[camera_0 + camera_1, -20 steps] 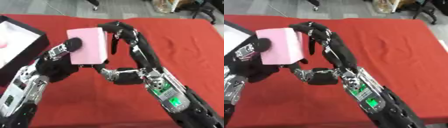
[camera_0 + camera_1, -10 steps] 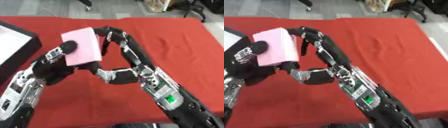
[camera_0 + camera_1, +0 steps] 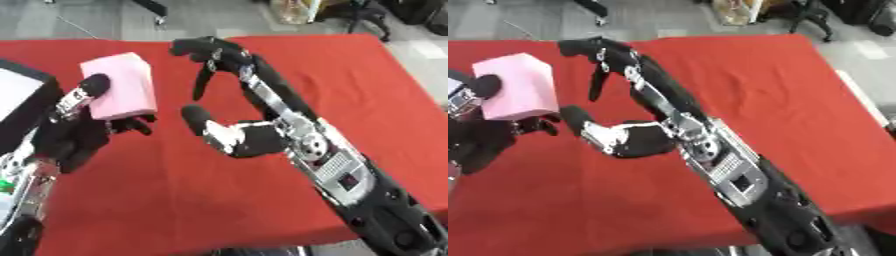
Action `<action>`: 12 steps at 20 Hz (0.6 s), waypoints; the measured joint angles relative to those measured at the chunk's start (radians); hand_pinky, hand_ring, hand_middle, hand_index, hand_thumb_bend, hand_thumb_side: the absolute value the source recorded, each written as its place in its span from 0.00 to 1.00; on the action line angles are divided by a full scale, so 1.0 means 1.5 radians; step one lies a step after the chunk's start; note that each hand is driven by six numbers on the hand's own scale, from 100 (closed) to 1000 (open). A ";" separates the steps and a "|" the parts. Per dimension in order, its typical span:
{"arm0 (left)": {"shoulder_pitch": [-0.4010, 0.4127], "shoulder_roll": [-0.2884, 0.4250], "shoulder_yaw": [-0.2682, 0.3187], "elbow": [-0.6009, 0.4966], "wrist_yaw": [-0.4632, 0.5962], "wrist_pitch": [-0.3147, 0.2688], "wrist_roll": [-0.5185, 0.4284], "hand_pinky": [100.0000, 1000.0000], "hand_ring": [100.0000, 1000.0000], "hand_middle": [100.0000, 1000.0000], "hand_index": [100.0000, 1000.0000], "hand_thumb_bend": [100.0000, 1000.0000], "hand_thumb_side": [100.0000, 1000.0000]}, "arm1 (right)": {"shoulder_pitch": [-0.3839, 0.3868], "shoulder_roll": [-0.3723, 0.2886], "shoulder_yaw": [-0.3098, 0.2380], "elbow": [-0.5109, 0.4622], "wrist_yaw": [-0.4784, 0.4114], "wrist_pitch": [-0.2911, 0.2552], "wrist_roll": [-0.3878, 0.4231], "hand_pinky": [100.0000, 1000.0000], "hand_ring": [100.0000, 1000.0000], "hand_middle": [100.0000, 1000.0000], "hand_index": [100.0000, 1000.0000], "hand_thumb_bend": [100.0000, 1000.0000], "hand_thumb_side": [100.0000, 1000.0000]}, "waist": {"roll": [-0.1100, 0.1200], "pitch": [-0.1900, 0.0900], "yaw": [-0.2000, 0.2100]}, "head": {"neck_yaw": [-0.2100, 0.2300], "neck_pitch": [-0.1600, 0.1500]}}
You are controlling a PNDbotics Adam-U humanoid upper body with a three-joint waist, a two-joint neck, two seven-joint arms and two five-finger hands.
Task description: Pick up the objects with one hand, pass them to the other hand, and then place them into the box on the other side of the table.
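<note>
A pink rectangular block (image 3: pixel 122 87) is held upright above the red table, and my left hand (image 3: pixel 74 135) is shut on it from below and from its left side, thumb against its front face. My right hand (image 3: pixel 249 140) is open just to the right of the block. Its fingers (image 3: pixel 210 52) arch over at the top and its thumb (image 3: pixel 197 117) points left, with a clear gap to the block. The box (image 3: pixel 39 79), black-walled and white inside, shows at the left edge, partly behind my left arm.
A red cloth (image 3: pixel 350 75) covers the table, with its far edge at the top and its right edge (image 3: pixel 859 95) close to the right. Grey floor with chair legs lies beyond the far edge.
My right hand has let go of the pink block and drawn apart from it. My left hand now holds the block alone and has carried it leftward. The camera has shifted too.
</note>
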 measured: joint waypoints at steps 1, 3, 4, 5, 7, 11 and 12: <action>0.004 0.007 0.011 0.000 -0.001 -0.006 0.009 0.62 0.66 0.34 0.58 0.00 0.60 | 0.002 -0.002 -0.013 0.000 -0.006 -0.001 -0.003 0.84 0.45 0.79 0.90 0.16 0.60 | 0.001 -0.002 0.000 | 0.005 0.000; 0.012 0.029 0.037 -0.009 -0.009 -0.021 0.029 0.62 0.68 0.36 0.59 0.00 0.56 | 0.014 -0.008 -0.043 0.001 -0.009 -0.002 -0.016 0.84 0.45 0.79 0.90 0.15 0.59 | 0.006 -0.007 0.000 | 0.029 0.000; 0.017 0.042 0.052 -0.018 -0.015 -0.029 0.039 0.62 0.69 0.36 0.59 0.00 0.53 | 0.023 -0.012 -0.058 0.003 -0.009 -0.001 -0.025 0.83 0.45 0.79 0.90 0.15 0.59 | 0.010 -0.008 0.001 | 0.049 0.000; 0.023 0.055 0.067 -0.025 -0.023 -0.038 0.049 0.62 0.70 0.37 0.60 0.00 0.51 | 0.032 -0.015 -0.072 0.004 -0.006 -0.001 -0.034 0.83 0.45 0.79 0.90 0.15 0.59 | 0.015 -0.009 0.002 | 0.076 0.000; 0.037 0.084 0.097 -0.038 -0.038 -0.057 0.069 0.62 0.69 0.38 0.61 0.00 0.50 | 0.054 -0.020 -0.097 0.008 0.006 0.000 -0.052 0.83 0.45 0.78 0.89 0.14 0.59 | 0.025 -0.013 0.004 | 0.143 0.000; 0.052 0.146 0.162 -0.035 -0.077 -0.098 0.109 0.64 0.66 0.40 0.63 0.00 0.50 | 0.089 -0.023 -0.119 0.020 0.037 -0.002 -0.088 0.83 0.44 0.77 0.89 0.12 0.60 | 0.038 -0.019 0.004 | 0.240 0.000; 0.053 0.162 0.179 -0.027 -0.088 -0.109 0.120 0.64 0.65 0.40 0.63 0.00 0.48 | 0.096 -0.023 -0.121 0.024 0.044 -0.003 -0.094 0.83 0.44 0.77 0.89 0.12 0.60 | 0.040 -0.019 0.002 | 0.253 0.000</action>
